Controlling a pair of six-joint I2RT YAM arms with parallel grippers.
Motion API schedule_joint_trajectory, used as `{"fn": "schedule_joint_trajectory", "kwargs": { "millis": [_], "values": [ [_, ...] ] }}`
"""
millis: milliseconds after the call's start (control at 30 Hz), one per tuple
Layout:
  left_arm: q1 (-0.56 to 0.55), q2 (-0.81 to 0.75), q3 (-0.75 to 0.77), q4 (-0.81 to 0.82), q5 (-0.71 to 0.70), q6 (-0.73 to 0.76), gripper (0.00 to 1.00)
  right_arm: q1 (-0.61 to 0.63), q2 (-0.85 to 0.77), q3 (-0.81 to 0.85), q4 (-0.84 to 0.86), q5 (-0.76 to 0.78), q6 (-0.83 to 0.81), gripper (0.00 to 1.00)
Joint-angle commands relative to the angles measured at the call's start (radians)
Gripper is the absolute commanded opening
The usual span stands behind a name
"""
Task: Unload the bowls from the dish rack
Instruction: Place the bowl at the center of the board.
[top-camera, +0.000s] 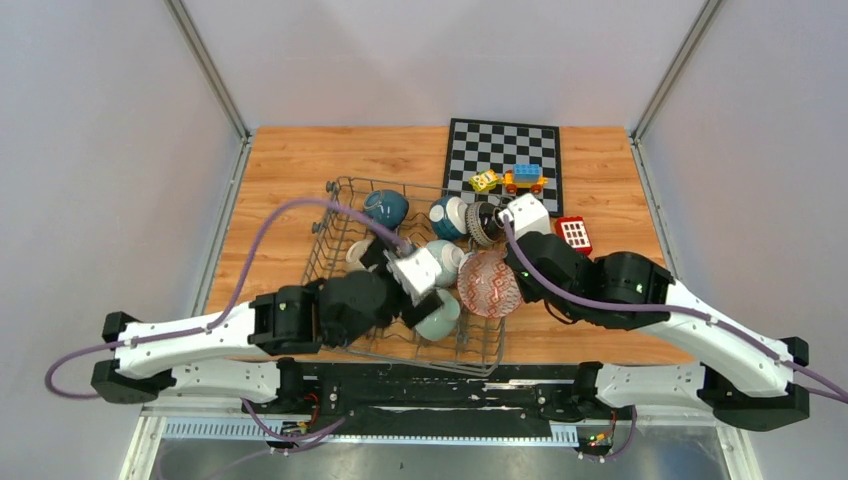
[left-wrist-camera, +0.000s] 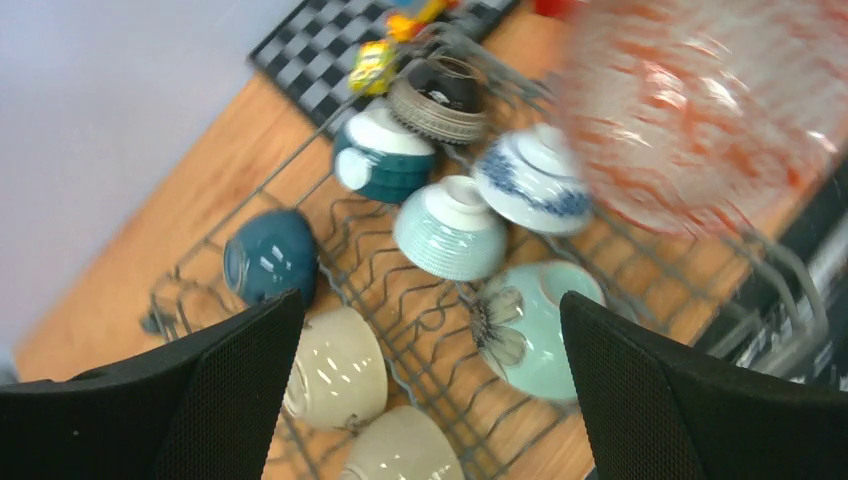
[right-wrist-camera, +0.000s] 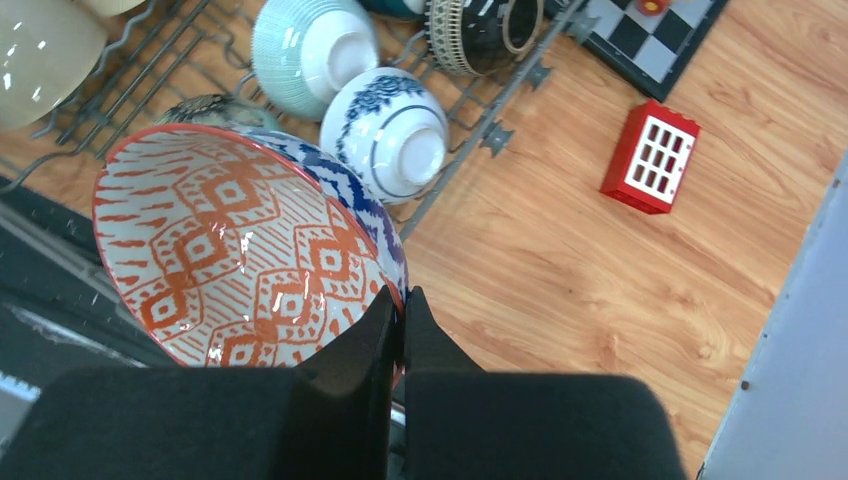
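The grey wire dish rack (top-camera: 330, 230) holds several bowls. My left gripper (top-camera: 425, 295) hangs open and empty above them (left-wrist-camera: 430, 400). Below it lie a beige bowl (left-wrist-camera: 338, 365), a pale green flowered bowl (left-wrist-camera: 530, 325), a ribbed pale green bowl (left-wrist-camera: 450, 228), a dark teal bowl (left-wrist-camera: 270, 258), a blue-and-white bowl (left-wrist-camera: 535, 180) and a dark brown striped bowl (left-wrist-camera: 440, 95). My right gripper (right-wrist-camera: 402, 305) is shut on the rim of an orange-patterned bowl (right-wrist-camera: 240, 260) with a blue-patterned outside. It holds that bowl tilted over the rack's right end (top-camera: 488, 283).
A chessboard (top-camera: 503, 150) with small toy blocks (top-camera: 525, 178) lies behind the rack. A red block (right-wrist-camera: 650, 155) lies on the wooden table (right-wrist-camera: 600, 280) right of the rack. A black strip (top-camera: 430, 385) runs along the near edge.
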Motion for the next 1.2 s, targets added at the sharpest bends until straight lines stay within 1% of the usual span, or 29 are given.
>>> {"fn": "schedule_joint_trajectory", "kwargs": {
  "millis": [0,33,100,133,233,300,367,467,667,867,967,1033,1167],
  "values": [
    [0.256,0.024,0.044,0.100,0.137,-0.550,1.00,-0.031,-0.064,-0.051,0.075,0.155,0.071,0.00],
    [0.311,0.046,0.063,0.081,0.175,-0.697,1.00,-0.040,-0.072,-0.069,0.089,0.159,0.082,0.00],
    [0.403,0.102,0.090,0.039,0.228,-0.902,1.00,-0.058,-0.079,-0.102,0.116,0.158,0.112,0.00],
    [0.432,0.130,0.100,0.016,0.263,-0.997,1.00,-0.068,-0.077,-0.116,0.129,0.148,0.130,0.00],
    [0.467,0.212,0.123,-0.049,0.340,-1.184,1.00,-0.097,-0.056,-0.149,0.165,0.103,0.185,0.00],
    [0.472,0.259,0.150,-0.103,0.360,-1.235,1.00,-0.111,-0.041,-0.162,0.186,0.076,0.220,0.00],
    [0.471,0.289,0.175,-0.154,0.355,-1.248,1.00,-0.122,-0.029,-0.170,0.204,0.063,0.248,0.00],
    [0.472,0.288,0.168,-0.180,0.325,-1.252,1.00,-0.145,-0.008,-0.178,0.228,0.036,0.275,0.00],
    [0.472,0.246,0.159,-0.196,0.264,-1.190,0.99,-0.207,0.035,-0.194,0.266,-0.096,0.315,0.00],
    [0.469,0.218,0.164,-0.171,0.275,-1.072,0.91,-0.247,0.072,-0.190,0.268,-0.171,0.364,0.00],
    [0.471,0.222,0.153,-0.167,0.278,-1.044,0.87,-0.260,0.087,-0.186,0.269,-0.209,0.387,0.00],
    [0.469,0.234,0.150,-0.177,0.284,-1.032,0.83,-0.264,0.091,-0.183,0.271,-0.227,0.399,0.00],
    [0.469,0.259,0.154,-0.174,0.326,-0.996,0.70,-0.267,0.096,-0.182,0.271,-0.239,0.408,0.00]
  ]
}}
